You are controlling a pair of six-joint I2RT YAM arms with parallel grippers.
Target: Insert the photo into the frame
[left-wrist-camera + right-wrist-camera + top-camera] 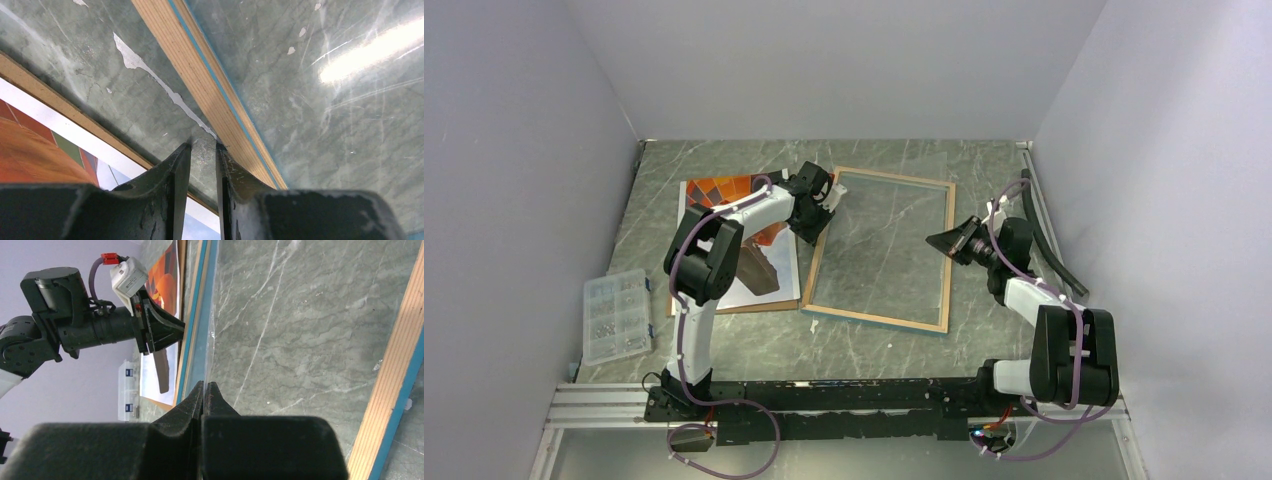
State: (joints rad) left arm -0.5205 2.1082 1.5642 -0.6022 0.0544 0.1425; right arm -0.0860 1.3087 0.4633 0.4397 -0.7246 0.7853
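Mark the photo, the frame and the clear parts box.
photo (720, 190): top external view, orange balloon pattern.
frame (879, 245): top external view, middle of glass pane.
parts box (616, 315): top external view, lid centre.

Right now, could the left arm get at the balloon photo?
Probably yes. The left tool hangs over the strip of table between the photo and the frame; the photo lies face up right beside it, nothing resting on it.

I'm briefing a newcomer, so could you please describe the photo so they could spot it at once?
On the grey marble table, look left of the big glass frame, beneath the left arm. The photo lies face up on a brown board; its orange balloon print is the only bright picture there.
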